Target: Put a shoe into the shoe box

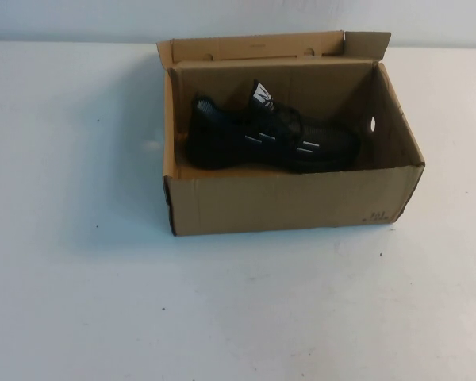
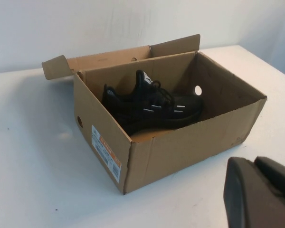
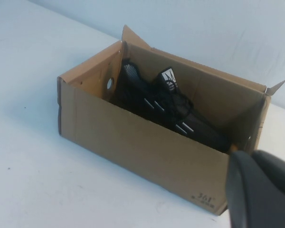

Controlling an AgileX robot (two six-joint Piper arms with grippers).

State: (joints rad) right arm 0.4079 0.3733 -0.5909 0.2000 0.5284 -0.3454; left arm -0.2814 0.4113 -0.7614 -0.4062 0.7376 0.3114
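Table (image 1: 79, 302): white surface filling the high view; faint dark specks in the lower centre; bare at left and right of the box
Shoe box (image 1: 285, 202): brown corrugated cardboard; upper centre of the high view; open at the top; lid flap (image 1: 254, 46) folded back behind the far wall; round hole (image 1: 374, 125) in the right end wall; small dark print at the lower right of the near wall; white and orange label (image 2: 106, 153) on one end wall in the left wrist view
Shoe (image 1: 270, 135): black sneaker; inside the shoe box, lying lengthwise along the far wall; heel toward the left end, toe toward the right end; short white dashes on its side; white mark on the raised tongue; cardboard floor visible in front of it
Left gripper (image 2: 259, 192): absent from the high view; dark housing at the lower right of the left wrist view, apart from the box; opening: none, shut
Right gripper (image 3: 261, 187): absent from the high view; dark housing at the lower right of the right wrist view, before the box corner; opening: none, shut
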